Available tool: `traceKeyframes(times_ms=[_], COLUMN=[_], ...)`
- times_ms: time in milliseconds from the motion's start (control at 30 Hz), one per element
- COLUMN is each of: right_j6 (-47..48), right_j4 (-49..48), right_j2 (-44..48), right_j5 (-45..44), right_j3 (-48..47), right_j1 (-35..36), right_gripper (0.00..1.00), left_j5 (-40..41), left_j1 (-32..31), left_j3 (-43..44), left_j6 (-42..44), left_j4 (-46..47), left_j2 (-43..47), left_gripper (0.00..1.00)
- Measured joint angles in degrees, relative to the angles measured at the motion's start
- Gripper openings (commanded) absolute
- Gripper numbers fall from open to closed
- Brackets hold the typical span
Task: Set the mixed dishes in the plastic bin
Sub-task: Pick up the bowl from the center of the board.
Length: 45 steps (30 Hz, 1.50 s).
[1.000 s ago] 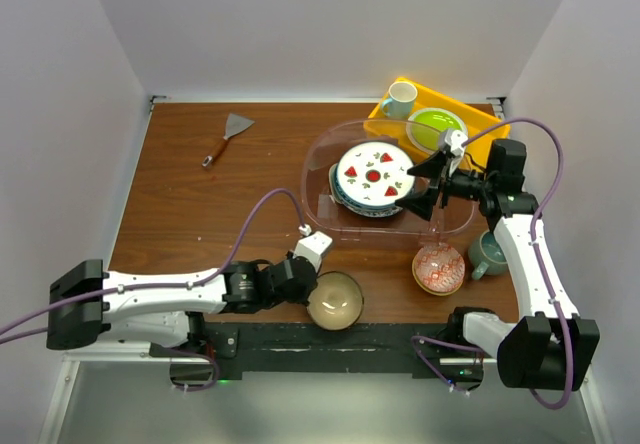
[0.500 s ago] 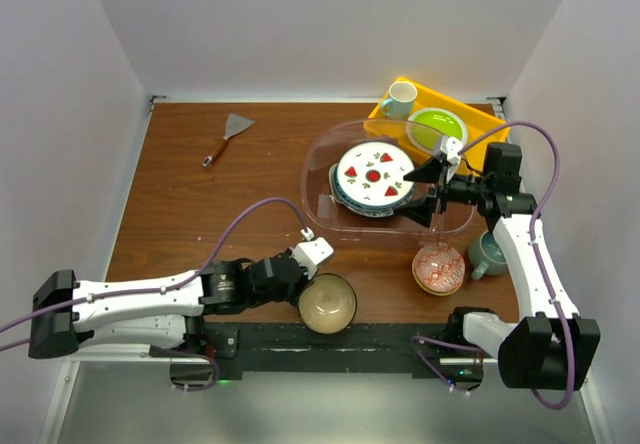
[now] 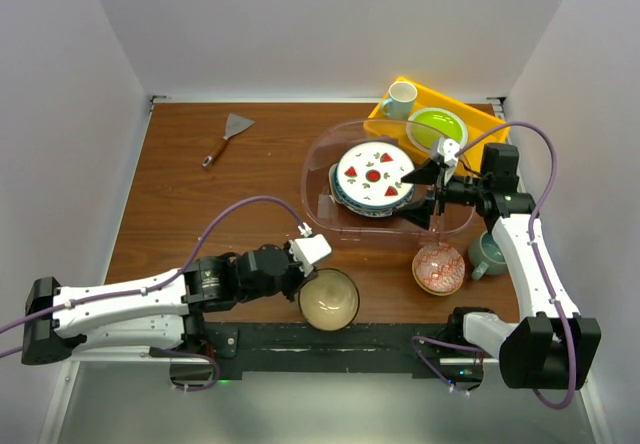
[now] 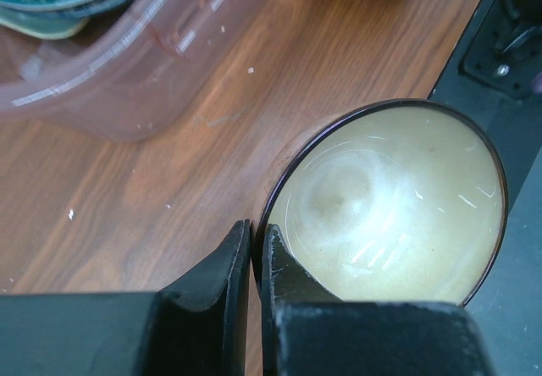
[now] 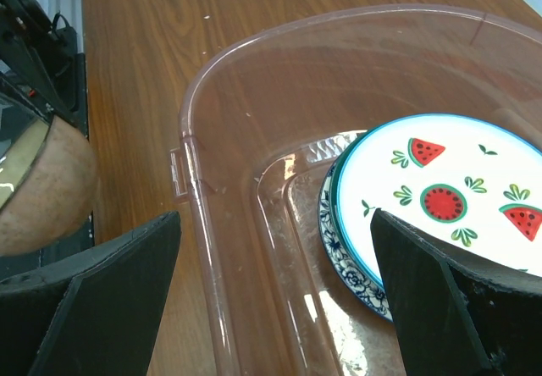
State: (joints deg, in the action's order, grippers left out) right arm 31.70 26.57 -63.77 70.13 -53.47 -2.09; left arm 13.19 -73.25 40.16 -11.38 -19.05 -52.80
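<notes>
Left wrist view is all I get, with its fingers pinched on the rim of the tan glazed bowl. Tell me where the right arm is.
Observer: The right gripper hangs open over the right part of the large clear plastic bin.
Operator: Report what is inside the bin.
Observer: A stack of plates, the white plate with red fruit marks on top.
Operator: List the dishes outside it.
Observer: Besides the tan bowl, the red-patterned bowl and the grey-teal mug stand on the wooden table, to the right of your bowl.
</notes>
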Motion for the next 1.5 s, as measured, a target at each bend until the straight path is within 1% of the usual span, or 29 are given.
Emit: traceKeyframes(times_ms=[433, 800, 1167, 1500], right_j6=[1.1, 1.8, 1.9, 2.6], right_j4=[1.8, 3.3, 5.4, 11.7], right_j2=[-0.7, -0.7, -0.7, -0.7], right_j5=[-0.1, -1.2, -1.7, -2.7], right_j3=[-1.1, -2.8, -4.8, -12.7], right_j1=[0.6, 0.6, 0.6, 0.6], right_gripper=[0.98, 0.98, 0.98, 0.98], left_j5=[-2.3, -5.1, -4.2, -1.3], left_j1=[3.4, 11.6, 13.1, 14.2], left_j3=[6.3, 6.9, 7.0, 7.1], left_j6=[2.5, 3.0, 2.2, 1.2], left_j4=[0.8, 4.4, 7.6, 9.6], left_j2=[1.1, 1.0, 0.1, -1.5], left_gripper=[0.0, 0.0, 0.0, 0.0])
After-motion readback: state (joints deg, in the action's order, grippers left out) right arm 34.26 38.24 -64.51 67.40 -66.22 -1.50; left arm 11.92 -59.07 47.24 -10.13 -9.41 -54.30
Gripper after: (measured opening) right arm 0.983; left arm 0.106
